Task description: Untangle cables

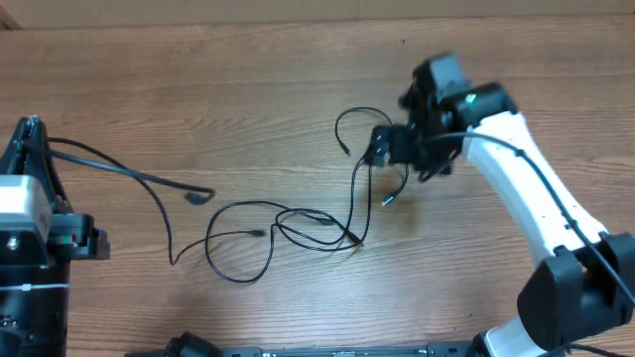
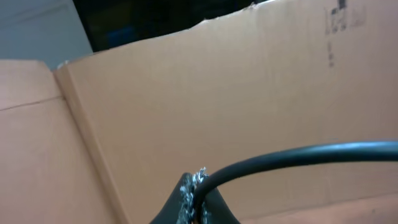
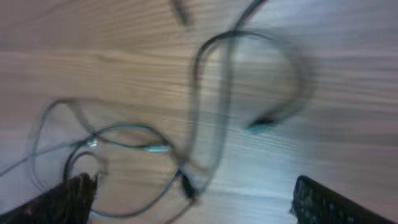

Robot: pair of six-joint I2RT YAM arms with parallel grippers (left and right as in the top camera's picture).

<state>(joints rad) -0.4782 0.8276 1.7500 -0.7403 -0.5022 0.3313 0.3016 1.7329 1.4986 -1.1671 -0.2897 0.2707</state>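
Over tangled cables [image 1: 288, 223], right fingers [image 3: 68, 199] apart; left fingers [image 2: 174, 208]: closed.

A wood-grain table [image 1: 248, 89] is recorded in the overhead and right wrist views. Brown cardboard panels [image 2: 217, 106], joined at a crease, are seen in the left wrist view.

Wood-grain surface with thin black cables strewn across its middle.

The brown surface [image 1: 198, 79] carries the cables [image 1: 288, 223] in loose, overlapping loops near the centre, several strands crossing at one point. A silver-tipped plug end [image 1: 387, 200] lies just right of them. A separate dark cord [image 1: 129, 171] runs in from the left. The right wrist view is blurred, so which strand lies over which cannot be told.
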